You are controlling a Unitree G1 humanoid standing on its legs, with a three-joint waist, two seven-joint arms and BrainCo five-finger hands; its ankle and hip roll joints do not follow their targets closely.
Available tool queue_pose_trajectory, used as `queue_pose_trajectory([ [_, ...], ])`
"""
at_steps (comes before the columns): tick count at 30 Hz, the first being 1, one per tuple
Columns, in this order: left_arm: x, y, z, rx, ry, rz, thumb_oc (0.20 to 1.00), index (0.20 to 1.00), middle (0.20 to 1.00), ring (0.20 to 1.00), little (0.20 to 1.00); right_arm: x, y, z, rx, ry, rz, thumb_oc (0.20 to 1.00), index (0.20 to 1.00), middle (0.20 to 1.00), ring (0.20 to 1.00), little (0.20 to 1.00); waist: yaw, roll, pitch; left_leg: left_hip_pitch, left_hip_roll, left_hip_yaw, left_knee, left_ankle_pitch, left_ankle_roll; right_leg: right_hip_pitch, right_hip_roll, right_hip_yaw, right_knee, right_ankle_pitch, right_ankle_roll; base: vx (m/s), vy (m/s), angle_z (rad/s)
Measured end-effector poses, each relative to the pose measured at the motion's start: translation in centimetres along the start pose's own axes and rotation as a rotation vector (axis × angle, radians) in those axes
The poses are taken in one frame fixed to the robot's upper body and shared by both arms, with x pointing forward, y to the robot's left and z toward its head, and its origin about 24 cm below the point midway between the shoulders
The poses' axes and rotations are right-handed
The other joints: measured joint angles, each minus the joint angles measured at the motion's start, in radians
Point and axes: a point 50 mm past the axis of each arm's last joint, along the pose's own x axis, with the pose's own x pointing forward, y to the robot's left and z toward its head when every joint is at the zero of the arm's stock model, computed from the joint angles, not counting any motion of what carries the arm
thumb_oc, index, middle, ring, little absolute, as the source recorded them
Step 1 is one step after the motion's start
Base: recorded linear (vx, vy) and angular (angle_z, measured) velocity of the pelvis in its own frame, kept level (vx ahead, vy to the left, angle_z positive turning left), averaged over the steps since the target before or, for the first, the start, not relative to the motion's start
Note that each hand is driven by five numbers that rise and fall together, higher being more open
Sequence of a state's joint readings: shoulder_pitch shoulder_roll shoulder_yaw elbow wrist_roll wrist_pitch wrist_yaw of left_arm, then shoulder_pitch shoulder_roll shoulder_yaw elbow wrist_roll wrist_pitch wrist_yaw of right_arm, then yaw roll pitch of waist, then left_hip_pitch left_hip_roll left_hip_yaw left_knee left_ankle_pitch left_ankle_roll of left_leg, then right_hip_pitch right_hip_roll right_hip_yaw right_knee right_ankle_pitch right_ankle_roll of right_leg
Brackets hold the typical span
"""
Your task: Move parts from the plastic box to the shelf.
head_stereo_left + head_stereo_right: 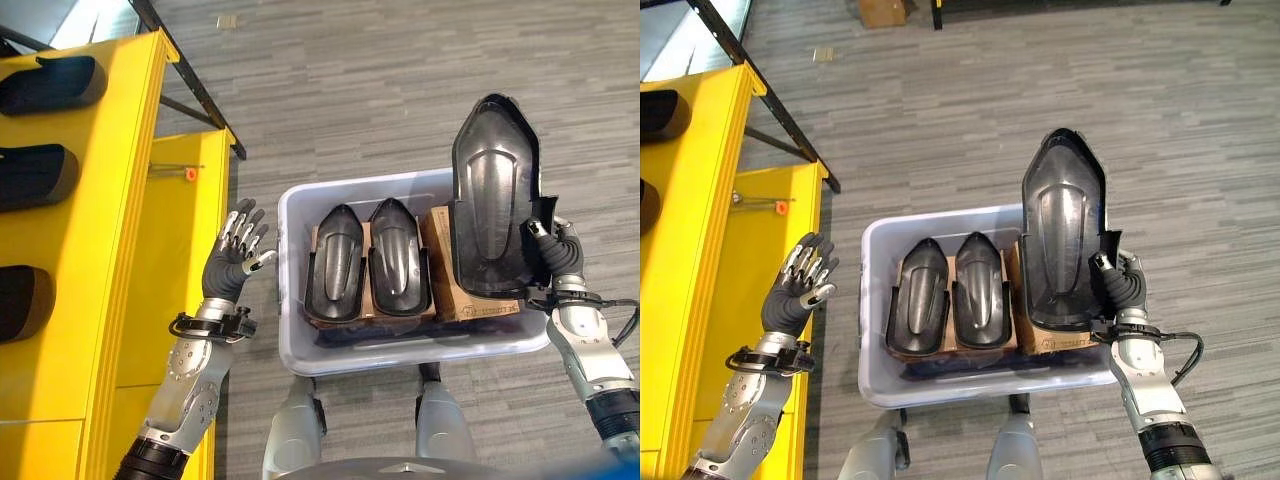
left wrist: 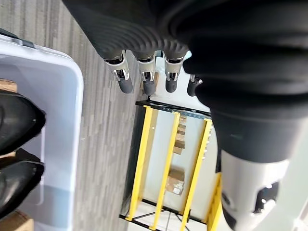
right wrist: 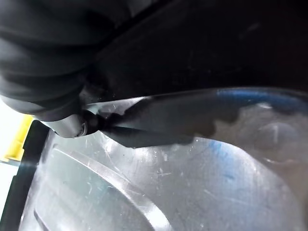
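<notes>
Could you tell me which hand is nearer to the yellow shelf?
Left. The left hand hovers open between the yellow shelf and the plastic box; the right hand holds a black part raised over the box's right end.

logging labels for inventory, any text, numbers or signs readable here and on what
Nothing can be read for certain.
Cardboard box under the black part held by the right hand: a line of dark print on its front edge, too small to read.
Yellow shelf, plastic box, the two black parts inside: no visible markings.
</notes>
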State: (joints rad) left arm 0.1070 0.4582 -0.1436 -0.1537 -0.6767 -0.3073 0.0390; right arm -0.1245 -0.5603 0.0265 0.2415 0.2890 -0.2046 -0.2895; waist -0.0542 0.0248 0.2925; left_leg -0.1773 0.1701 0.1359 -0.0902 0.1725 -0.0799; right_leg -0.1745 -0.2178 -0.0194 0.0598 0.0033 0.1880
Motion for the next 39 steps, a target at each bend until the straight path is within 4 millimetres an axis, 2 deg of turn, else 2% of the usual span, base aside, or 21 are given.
queue_pose_trajectory([
  [9,-1.3,1.0,-0.6,-0.015,0.027,0.056,1.000,1.000,1.000,1.000,1.000,-1.4,1.5,0.7,0.059,-0.034,0.102,0.200,0.200,0.200,0.200,0.200,-0.009,0.000,-0.087,0.099,0.027,-0.006,-0.002,-0.021,-0.022,0.136,0.032,-0.024,-0.066,0.008,-0.015,0.05,-0.053,0.00],
  [14,-2.8,1.8,-1.8,-0.030,0.082,0.120,1.000,1.000,1.000,1.000,1.000,-2.1,4.0,1.6,0.080,-0.071,0.252,0.200,0.200,0.200,0.200,0.200,0.003,0.018,-0.147,0.128,0.073,-0.030,-0.002,-0.026,-0.029,0.165,0.079,-0.044,-0.038,-0.022,-0.040,0.01,-0.145,0.07],
  [16,-3.3,1.6,-2.4,-0.050,0.088,0.156,1.000,1.000,1.000,1.000,1.000,-2.3,4.8,1.9,0.095,-0.084,0.303,0.200,0.200,0.200,0.200,0.200,0.031,0.037,-0.166,0.130,0.108,-0.055,0.002,-0.023,-0.026,0.167,0.115,-0.064,0.005,-0.049,-0.063,0.01,-0.194,0.29],
  [18,-4.3,1.6,-3.0,-0.068,0.117,0.185,1.000,1.000,1.000,1.000,1.000,-2.4,5.2,2.1,0.098,-0.092,0.337,0.200,0.200,0.200,0.200,0.200,0.059,0.060,-0.174,0.123,0.136,-0.099,0.008,-0.022,0.002,0.164,0.147,-0.103,0.071,-0.089,-0.089,-0.03,-0.190,0.45],
  [20,-5.2,1.5,-3.7,-0.090,0.150,0.211,1.000,1.000,1.000,1.000,1.000,-2.5,6.1,2.8,0.111,-0.116,0.381,0.200,0.200,0.200,0.200,0.200,0.094,0.080,-0.177,0.107,0.155,-0.136,0.014,-0.039,0.069,0.150,0.165,-0.137,0.153,-0.138,-0.117,-0.11,-0.148,0.64],
  [21,-5.5,1.4,-4.0,-0.091,0.175,0.205,1.000,1.000,1.000,1.000,1.000,-2.3,7.0,3.6,0.138,-0.146,0.413,0.200,0.200,0.200,0.200,0.200,0.109,0.067,-0.183,0.072,0.168,-0.181,0.028,-0.119,0.102,0.117,0.174,-0.163,0.205,-0.189,-0.158,-0.17,-0.121,1.04],
  [22,-5.8,1.6,-4.3,-0.089,0.196,0.216,1.000,1.000,1.000,1.000,1.000,-2.3,7.3,3.8,0.148,-0.155,0.422,0.200,0.200,0.200,0.200,0.200,0.130,0.072,-0.183,0.062,0.174,-0.168,0.011,-0.192,0.139,0.120,0.183,-0.203,0.221,-0.193,-0.177,-0.24,-0.195,1.39],
  [23,-5.2,1.5,-4.3,-0.087,0.190,0.203,1.000,1.000,1.000,1.000,1.000,-2.1,7.3,4.0,0.152,-0.166,0.417,0.200,0.200,0.200,0.200,0.200,0.126,0.047,-0.176,0.026,0.163,-0.182,0.058,-0.158,0.106,0.114,0.161,-0.247,0.229,-0.189,-0.189,-0.17,-0.126,1.14],
  [24,-5.2,1.5,-4.3,-0.082,0.196,0.193,1.000,1.000,1.000,1.000,1.000,-1.8,7.2,4.3,0.143,-0.175,0.421,0.200,0.200,0.200,0.200,0.200,0.151,0.049,-0.176,0.012,0.146,-0.174,0.098,-0.075,0.127,0.096,0.160,-0.269,0.256,-0.200,-0.204,-0.11,-0.083,1.32],
  [25,-4.9,1.5,-4.3,-0.074,0.199,0.183,1.000,1.000,1.000,1.000,1.000,-1.4,6.9,4.7,0.125,-0.195,0.413,0.200,0.200,0.200,0.200,0.200,0.147,0.061,-0.171,-0.016,0.135,-0.099,0.081,0.140,0.151,0.078,0.151,-0.329,0.276,-0.215,-0.220,-0.07,-0.052,1.33],
  [26,-4.5,1.7,-4.1,-0.065,0.190,0.181,1.000,1.000,1.000,1.000,1.000,-1.2,6.8,4.8,0.123,-0.197,0.404,0.200,0.200,0.200,0.200,0.200,0.151,0.040,-0.153,-0.032,0.127,-0.058,0.055,0.212,0.128,0.070,0.126,-0.365,0.287,-0.237,-0.237,-0.05,-0.058,1.02],
  [27,-4.8,2.3,-4.2,-0.048,0.204,0.198,1.000,1.000,1.000,1.000,1.000,-1.3,7.4,4.8,0.143,-0.192,0.409,0.200,0.200,0.200,0.200,0.200,0.184,0.018,-0.146,-0.027,0.121,-0.035,0.135,0.107,0.103,0.064,0.112,-0.368,0.292,-0.229,-0.252,-0.05,-0.057,0.59],
  [28,-4.8,2.6,-4.2,-0.032,0.214,0.194,1.000,1.000,1.000,1.000,1.000,-1.4,7.8,4.9,0.156,-0.195,0.420,0.200,0.200,0.200,0.200,0.200,0.183,-0.001,-0.135,-0.017,0.125,0.008,0.221,0.011,0.058,0.070,0.094,-0.383,0.286,-0.218,-0.256,0.03,-0.013,0.44],
  [29,-4.5,2.7,-4.2,-0.024,0.215,0.185,1.000,1.000,1.000,1.000,1.000,-1.6,8.0,4.8,0.166,-0.191,0.421,0.200,0.200,0.200,0.200,0.200,0.158,-0.012,-0.124,-0.001,0.151,0.086,0.281,-0.042,0.034,0.096,0.081,-0.420,0.262,-0.201,-0.246,0.05,0.018,0.48],
  [30,-4.5,2.7,-4.2,-0.024,0.215,0.185,1.000,1.000,1.000,1.000,1.000,-1.6,8.0,4.8,0.166,-0.191,0.421,0.200,0.200,0.200,0.200,0.200,0.158,-0.012,-0.124,-0.001,0.151,0.086,0.281,-0.042,0.034,0.096,0.081,-0.420,0.262,-0.201,-0.246,0.07,0.040,0.97],
  [31,-3.8,2.3,-4.0,-0.027,0.196,0.164,1.000,1.000,1.000,1.000,1.000,-1.7,8.3,4.9,0.189,-0.193,0.411,0.200,0.200,0.200,0.200,0.200,0.121,-0.018,-0.113,0.103,0.206,0.128,0.315,-0.076,-0.010,0.124,0.066,-0.451,0.255,-0.206,-0.238,0.06,0.119,0.69],
  [33,-3.2,1.7,-4.2,-0.047,0.189,0.148,1.000,1.000,1.000,1.000,1.000,-1.6,7.9,5.0,0.193,-0.197,0.391,0.200,0.200,0.200,0.200,0.200,0.108,0.009,-0.107,0.178,0.235,0.129,0.247,-0.086,-0.043,0.127,0.059,-0.476,0.273,-0.203,-0.210,0.08,0.144,0.69],
  [35,-2.7,1.3,-4.4,-0.069,0.176,0.146,1.000,1.000,1.000,1.000,1.000,-1.7,7.4,4.5,0.196,-0.178,0.360,0.200,0.200,0.200,0.200,0.200,0.088,0.033,-0.105,0.201,0.218,0.155,0.176,-0.127,-0.092,0.130,0.042,-0.508,0.290,-0.194,-0.174,0.09,0.177,0.56],
  [36,-2.6,1.3,-4.4,-0.068,0.178,0.143,1.000,1.000,1.000,1.000,1.000,-1.9,7.3,4.1,0.201,-0.163,0.352,0.200,0.200,0.200,0.200,0.200,0.087,0.028,-0.103,0.211,0.205,0.154,0.154,-0.125,-0.105,0.129,0.029,-0.513,0.295,-0.186,-0.165,0.09,0.268,0.38],
  [37,-2.5,1.6,-4.1,-0.053,0.174,0.144,1.000,1.000,1.000,1.000,1.000,-2.2,7.6,3.7,0.225,-0.141,0.345,0.200,0.200,0.200,0.200,0.200,0.114,0.012,-0.106,0.210,0.150,0.154,0.146,-0.138,-0.082,0.138,-0.021,-0.504,0.277,-0.162,-0.135,0.17,0.481,0.46],
  [39,-2.4,2.1,-3.7,-0.034,0.164,0.150,1.000,1.000,1.000,1.000,1.000,-2.4,7.1,3.2,0.225,-0.124,0.321,0.200,0.200,0.200,0.200,0.200,0.123,0.008,-0.109,0.198,0.101,0.131,0.159,-0.153,-0.062,0.165,-0.070,-0.522,0.257,-0.143,-0.102,0.13,0.363,0.44],
])
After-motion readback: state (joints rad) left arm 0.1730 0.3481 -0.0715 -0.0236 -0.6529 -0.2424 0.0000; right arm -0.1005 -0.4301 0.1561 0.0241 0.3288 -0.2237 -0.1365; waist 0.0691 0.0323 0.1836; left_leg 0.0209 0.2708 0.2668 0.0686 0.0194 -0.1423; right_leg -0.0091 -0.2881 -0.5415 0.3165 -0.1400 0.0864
